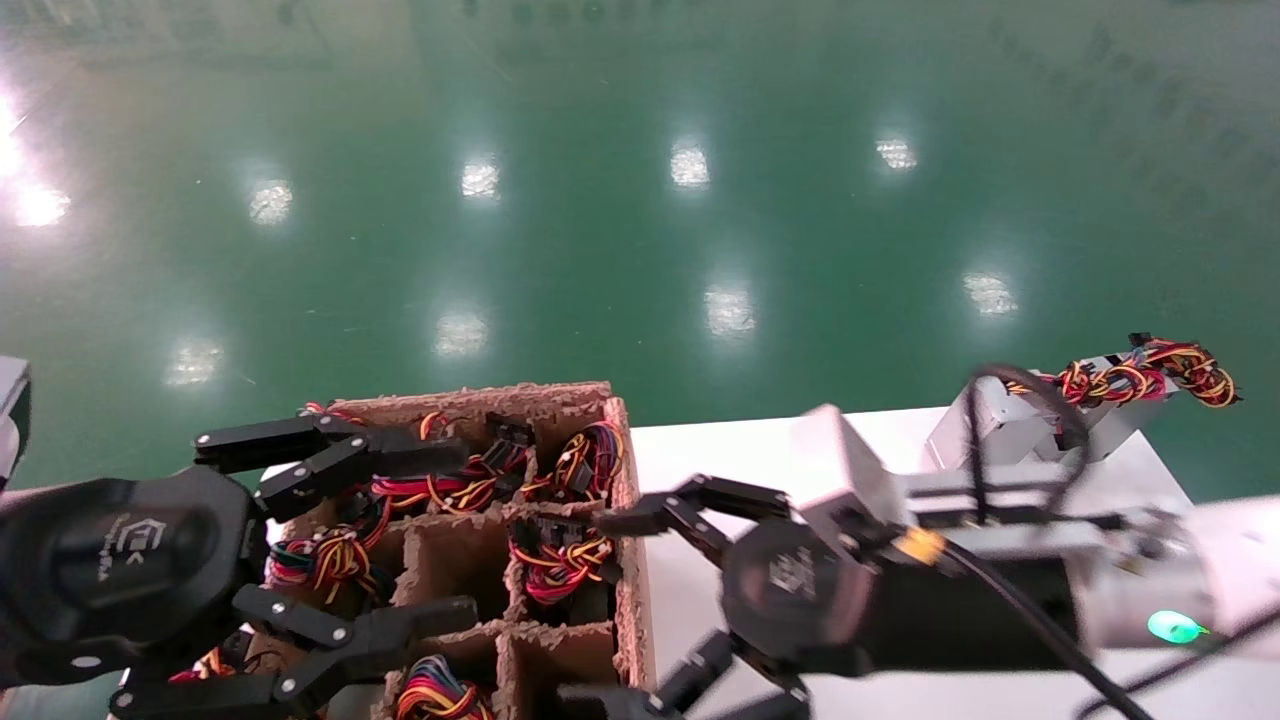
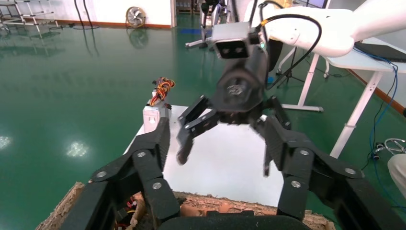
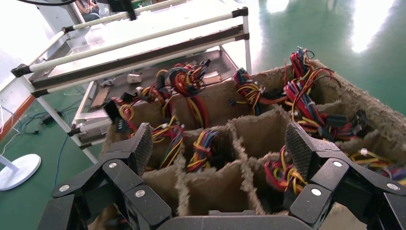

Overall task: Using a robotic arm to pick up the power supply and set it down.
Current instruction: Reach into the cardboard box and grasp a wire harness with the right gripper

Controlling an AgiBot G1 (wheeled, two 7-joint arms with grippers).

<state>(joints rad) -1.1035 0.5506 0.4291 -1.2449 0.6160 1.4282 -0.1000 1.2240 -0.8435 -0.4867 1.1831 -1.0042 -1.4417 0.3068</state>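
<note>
1. The white tabletop point(image 1: 720, 450) carries a brown pulp-cardboard divided crate point(image 1: 560, 630) at its left edge.
2. The white-armed right gripper point(image 1: 610, 600) hovers at the crate's right wall, jaws released and empty.
3. The black left gripper point(image 1: 440, 530) hangs over the crate's left cells, jaws spread, empty.
4. A silver-grey sheet-metal power supply point(image 1: 1000, 425) with coloured wires lies at the tabletop's far right corner; more wired units fill the crate's cells.

Factory floor: glossy green floor point(image 1: 640, 200), metal racks point(image 3: 143, 43).

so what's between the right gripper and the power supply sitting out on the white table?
Bare white table only, clearest in the left wrist view: the open right gripper hovers near the divided carton; the power supply stands at the far edge.
</note>
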